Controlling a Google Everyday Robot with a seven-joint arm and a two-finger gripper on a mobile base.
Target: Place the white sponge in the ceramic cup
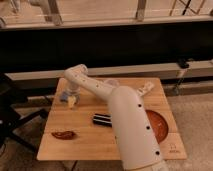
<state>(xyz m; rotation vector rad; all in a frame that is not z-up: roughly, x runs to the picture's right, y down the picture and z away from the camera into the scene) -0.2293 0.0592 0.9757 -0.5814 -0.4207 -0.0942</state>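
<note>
My gripper (69, 98) is at the back left of the wooden table (90, 142), pointing down. The white sponge (73, 103), a small pale cream block, sits right at its tip, touching or just above the table top. I cannot tell whether it is held. A pale grey rounded shape that looks like the ceramic cup (113, 81) stands at the back middle of the table. It is partly hidden behind my arm (100, 90) and well to the right of the gripper.
A black striped bar (101, 119) lies mid-table beside my arm. A dark red flat item (64, 134) lies front left. An orange-red plate (159, 125) is at the right, partly behind my arm. A small irregular white object (145, 89) sits back right. A dark wall runs behind the table.
</note>
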